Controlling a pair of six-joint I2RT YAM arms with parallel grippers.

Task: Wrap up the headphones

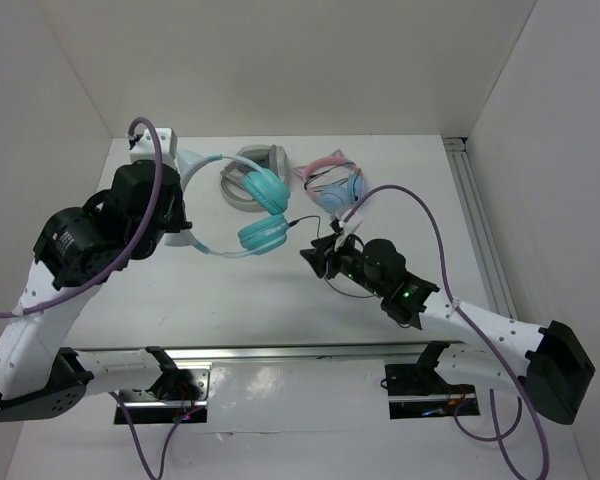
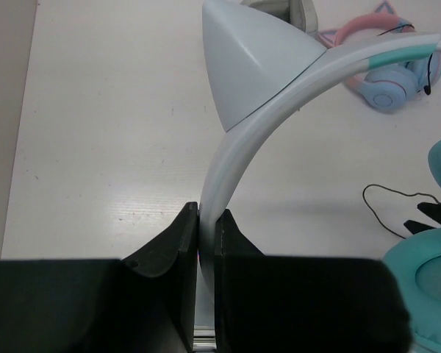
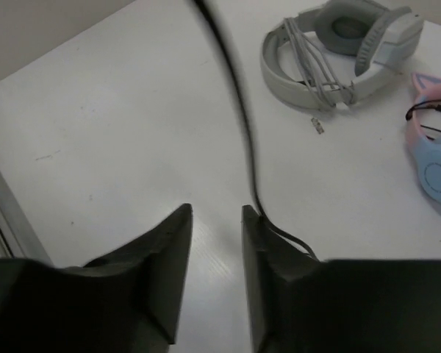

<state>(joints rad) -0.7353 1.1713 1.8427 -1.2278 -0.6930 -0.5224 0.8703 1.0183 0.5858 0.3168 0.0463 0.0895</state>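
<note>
Left tool (image 2: 206, 220) clamps the headband (image 2: 224, 165); right tool (image 3: 217, 220), slightly parted and empty, has the cable (image 3: 240, 110) alongside its finger.

Top view looks down on the table (image 1: 230, 300); both wrist views share the pink-banded headphones (image 2: 386, 92).

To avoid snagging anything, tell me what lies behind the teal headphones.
Grey headphones lie right behind the teal headphones, whose upper cup overlaps them, hiding part of their band. Pink headphones sit behind and to the right, uncovered.
</note>
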